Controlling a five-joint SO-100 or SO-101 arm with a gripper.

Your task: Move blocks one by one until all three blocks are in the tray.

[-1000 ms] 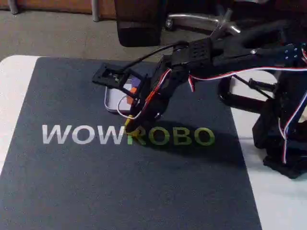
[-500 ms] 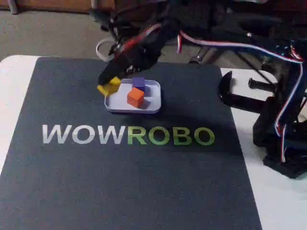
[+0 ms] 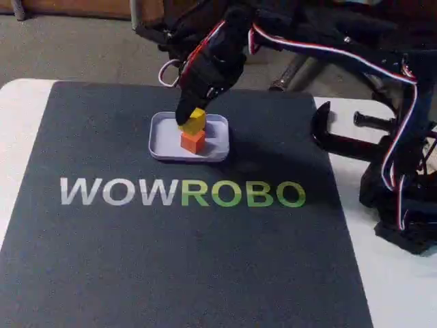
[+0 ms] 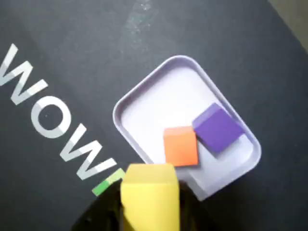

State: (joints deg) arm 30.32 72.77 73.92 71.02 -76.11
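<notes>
Nearest the fixed camera, the dark mat [image 3: 171, 273] with the WOWROBO lettering [image 3: 181, 193] is lying flat on the white table [image 3: 20, 96], nothing sitting on its near half. Beyond the lettering, toward the far middle of the mat, the lavender-white tray [image 3: 161, 140] is resting, with the orange block [image 3: 192, 141] sitting inside it. Just above that, the gripper [image 3: 193, 121] is hanging over the tray, fingers closed on the yellow block [image 3: 194, 121], which is being held off the tray floor, directly over or just beside the orange one; whether the two are touching is hard to tell from the fixed view.

From the wrist view, the yellow block [image 4: 149, 195] is sitting pinched at the bottom edge of the picture, with the tray [image 4: 139, 96] spreading out past it. Orange block [image 4: 181, 146] and purple block [image 4: 217, 127] are lying side by side inside the tray near its middle, corners nearly touching; the left part of the tray floor is bare.

Progress, judging: two of three blocks are already in the tray, the third is being carried over it. What is left looks like lowering or releasing the yellow block into the tray, then backing off. At far right in the fixed view, the arm base [image 3: 403, 205] is standing off the mat.
</notes>
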